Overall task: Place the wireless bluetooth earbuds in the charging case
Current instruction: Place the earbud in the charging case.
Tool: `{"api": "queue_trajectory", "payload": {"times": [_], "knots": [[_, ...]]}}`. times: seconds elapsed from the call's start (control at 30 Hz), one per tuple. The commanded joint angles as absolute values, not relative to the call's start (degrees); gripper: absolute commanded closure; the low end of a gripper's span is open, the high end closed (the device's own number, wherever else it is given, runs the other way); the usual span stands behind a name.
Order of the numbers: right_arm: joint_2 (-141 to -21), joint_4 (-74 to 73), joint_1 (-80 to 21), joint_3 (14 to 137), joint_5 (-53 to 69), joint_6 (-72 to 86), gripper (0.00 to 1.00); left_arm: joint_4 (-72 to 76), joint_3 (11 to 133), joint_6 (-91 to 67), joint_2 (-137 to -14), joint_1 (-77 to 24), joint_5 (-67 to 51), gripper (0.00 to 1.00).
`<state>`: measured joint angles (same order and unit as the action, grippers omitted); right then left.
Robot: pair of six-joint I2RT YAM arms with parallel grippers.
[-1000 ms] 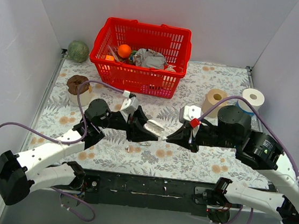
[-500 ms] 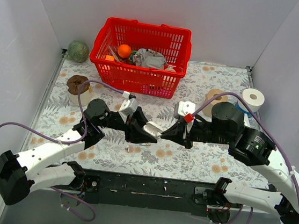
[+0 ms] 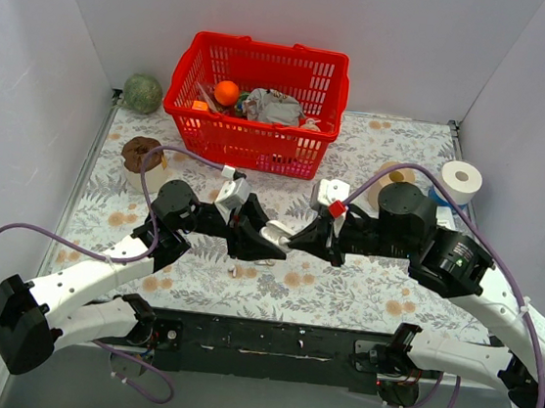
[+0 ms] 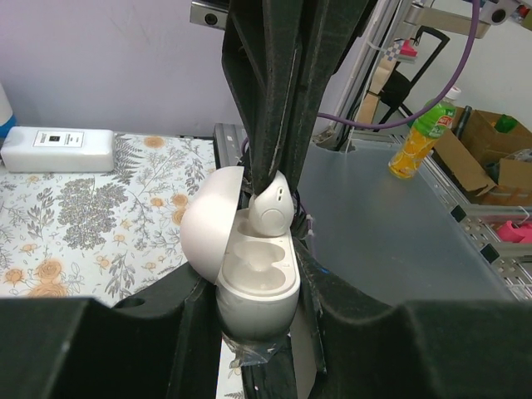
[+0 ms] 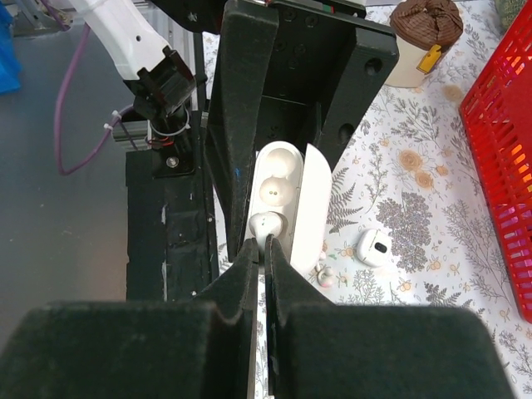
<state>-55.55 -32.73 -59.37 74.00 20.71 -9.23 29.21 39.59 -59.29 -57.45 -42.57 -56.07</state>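
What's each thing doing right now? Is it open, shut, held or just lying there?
Charging case: lid open, held in the left pincer.
Left pincer: shut on the charging case.
Earbud: pinched by the right pincer, at a case slot, not fully in.
Right pincer: shut on the earbud.
Spare earbud: lying loose on the flowery cloth.
Red basket: upright, holding odds and ends.

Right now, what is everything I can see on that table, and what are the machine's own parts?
Basket: one, red, far side, full of odds and ends.
Ball: one, green, far left corner.
Cup: one, pale with a brown top, left side.
Rolls: two, white and beige, right side.
Cloth: one, floral, covering the table.
Case: one, white, open, held above the cloth.
Earbuds: two, white; one over the case, one loose on the cloth.
Left gripper: black, shut on the case.
Right gripper: black, shut on an earbud.
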Motion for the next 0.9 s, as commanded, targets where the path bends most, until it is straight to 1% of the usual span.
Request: {"api": "queue_trajectory", "payload": {"times": [0.0, 0.3, 0.33, 0.4, 0.43, 0.5, 0.63, 0.73, 0.8, 0.83, 0.87], "knots": [[-55.3, -31.1, -59.7, 73.2, 19.5, -9.1, 0.99, 31.4, 40.7, -59.2, -55.9, -42.4, -54.8, 1.00], [-55.7, -32.1, -59.6, 72.5, 18.8, -8.2, 0.99, 31.7, 40.7, -58.9, -55.6, -42.4, -53.2, 1.00], [-55.6, -31.8, -59.6, 72.4, 18.5, -7.9, 0.86, 31.7, 40.5, -58.7, -55.6, -42.4, -52.9, 1.00], [-55.2, -31.3, -59.6, 72.6, 17.7, -6.9, 0.72, 31.6, 40.3, -58.6, -55.4, -42.4, -52.6, 1.00], [-54.9, -30.8, -59.6, 72.8, 17.2, -6.7, 0.62, 31.5, 40.1, -58.5, -55.3, -42.4, -52.4, 1.00], [-54.7, -30.5, -59.7, 73.5, 15.7, -6.0, 0.52, 31.5, 39.6, -58.4, -54.8, -42.4, -51.6, 1.00], [-53.9, -30.0, -59.6, 75.3, 14.2, -4.7, 0.45, 31.0, 38.1, -58.1, -53.7, -42.4, -50.3, 1.00], [-52.0, -29.7, -59.6, 76.5, 10.4, -4.2, 0.43, 29.6, 37.4, -56.8, -52.4, -42.4, -47.9, 1.00], [-48.4, -27.3, -59.6, 74.7, 2.2, -3.3, 0.43, 25.9, 37.2, -55.6, -51.2, -42.4, -43.4, 1.00], [-46.6, -25.6, -59.5, 70.7, -0.2, -2.3, 0.43, 24.0, 37.2, -54.8, -50.5, -42.4, -41.3, 1.00], [-43.8, -22.7, -59.6, 68.5, -7.1, -1.7, 0.43, 22.4, 37.0, -53.6, -48.5, -42.4, -39.5, 1.00]]}}
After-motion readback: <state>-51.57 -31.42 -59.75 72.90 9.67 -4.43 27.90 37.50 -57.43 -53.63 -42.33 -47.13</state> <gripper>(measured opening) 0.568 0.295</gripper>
